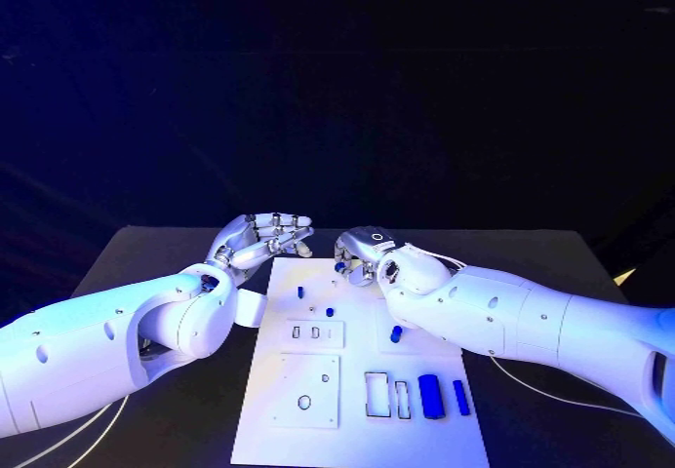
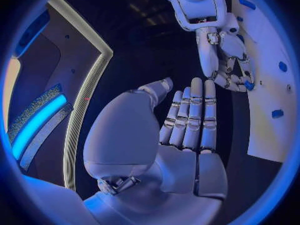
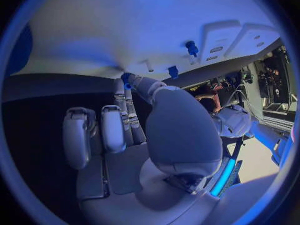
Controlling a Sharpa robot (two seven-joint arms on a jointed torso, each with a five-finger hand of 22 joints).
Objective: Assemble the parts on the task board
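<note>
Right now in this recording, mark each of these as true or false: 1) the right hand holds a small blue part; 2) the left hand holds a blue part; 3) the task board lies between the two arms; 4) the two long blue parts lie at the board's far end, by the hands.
1) True: the right hand pinches a small blue part at its fingertips, over the far end of the task board.
2) False: the left hand holds nothing, its fingers straight and together.
3) True: the white board runs down the table's middle, one arm on each side.
4) False: the long blue parts lie near the board's near right corner, away from both hands.
</note>
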